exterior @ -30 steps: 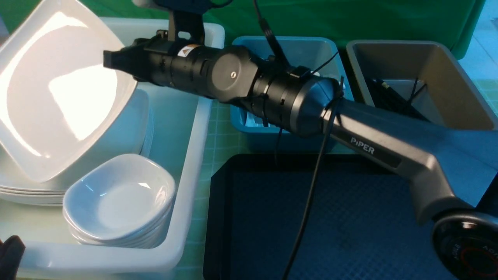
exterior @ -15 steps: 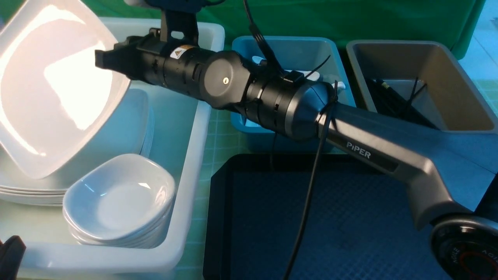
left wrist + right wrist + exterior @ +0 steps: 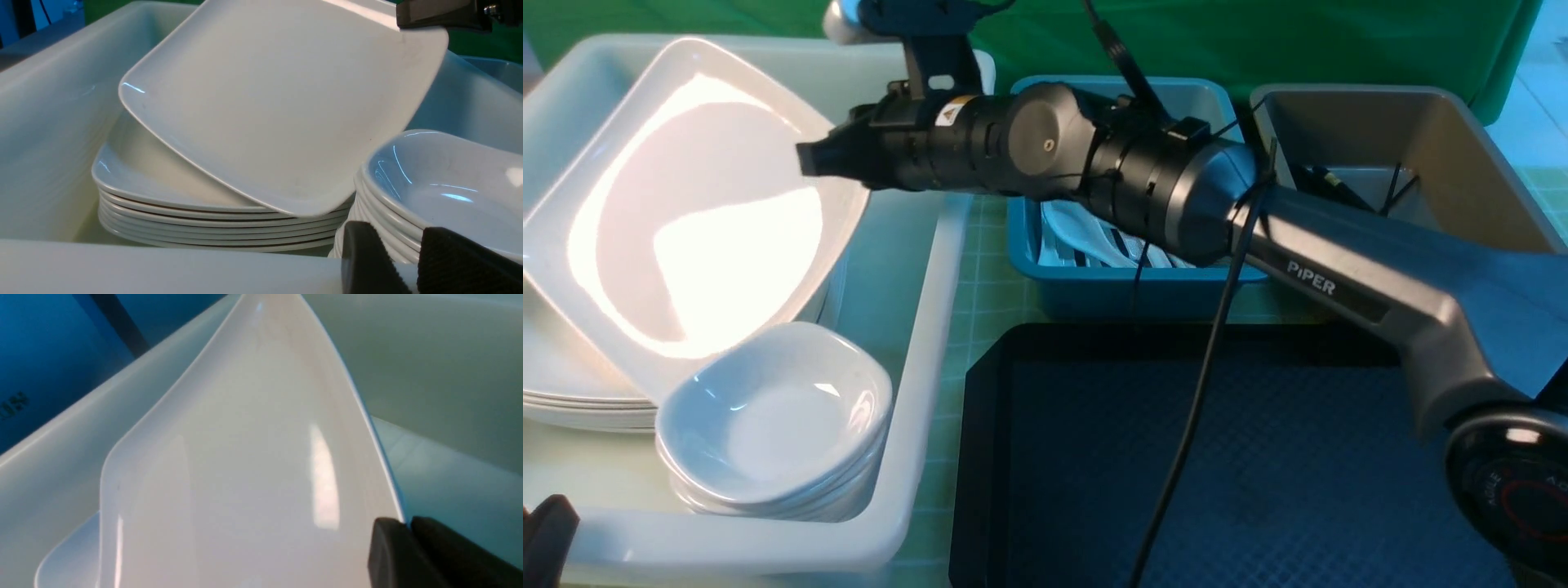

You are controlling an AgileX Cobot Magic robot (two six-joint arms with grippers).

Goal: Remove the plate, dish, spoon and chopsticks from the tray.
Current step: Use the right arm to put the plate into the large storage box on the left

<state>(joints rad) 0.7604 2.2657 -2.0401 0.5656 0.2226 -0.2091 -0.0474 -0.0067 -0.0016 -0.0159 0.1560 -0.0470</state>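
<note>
My right gripper is shut on the rim of the large white square plate, inside the white bin. The plate tilts, its low edge at the top of a stack of like plates; the rim shows pinched between the fingertips in the right wrist view. The black tray holds nothing that I can see. White spoons lie in the teal bin, black chopsticks in the brown bin. My left gripper is slightly open and empty at the bin's near wall.
A stack of small white bowls stands in the bin's near right corner, just below the plate's low edge. The teal bin and brown bin stand behind the tray. My right arm spans above the tray and the teal bin.
My right gripper has moved right and down with the plate. The plate has kept much the same tilt over the stack. The left gripper has not moved.
</note>
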